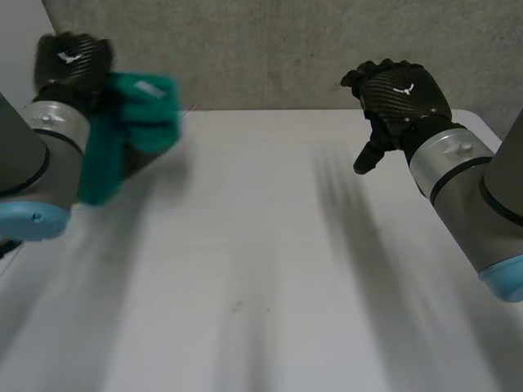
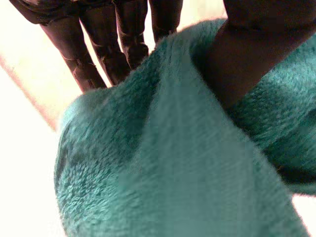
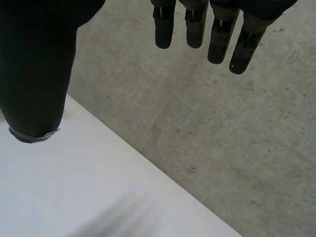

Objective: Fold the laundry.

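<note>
Hanging from the left hand (image 1: 69, 61), the teal cloth (image 1: 135, 122) is bunched up near the far left corner of the table (image 1: 261, 269). You have it firmly grasped. In the left wrist view the thumb (image 2: 252, 59) presses into the fleecy pile from one side, and the fingers (image 2: 94, 64) lie straight against the other side, pinching a thick fold between them. Part of the cloth drapes down beside the left arm (image 1: 41, 155).

Across the table, well apart from the cloth, you will find the right hand (image 1: 396, 94) raised over the far right edge. It is released and holds nothing. In the right wrist view its fingers (image 3: 197, 29) hang straight and its thumb (image 3: 34, 74) stands apart from them. Beneath them are the white table edge and grey concrete (image 3: 207, 128).
</note>
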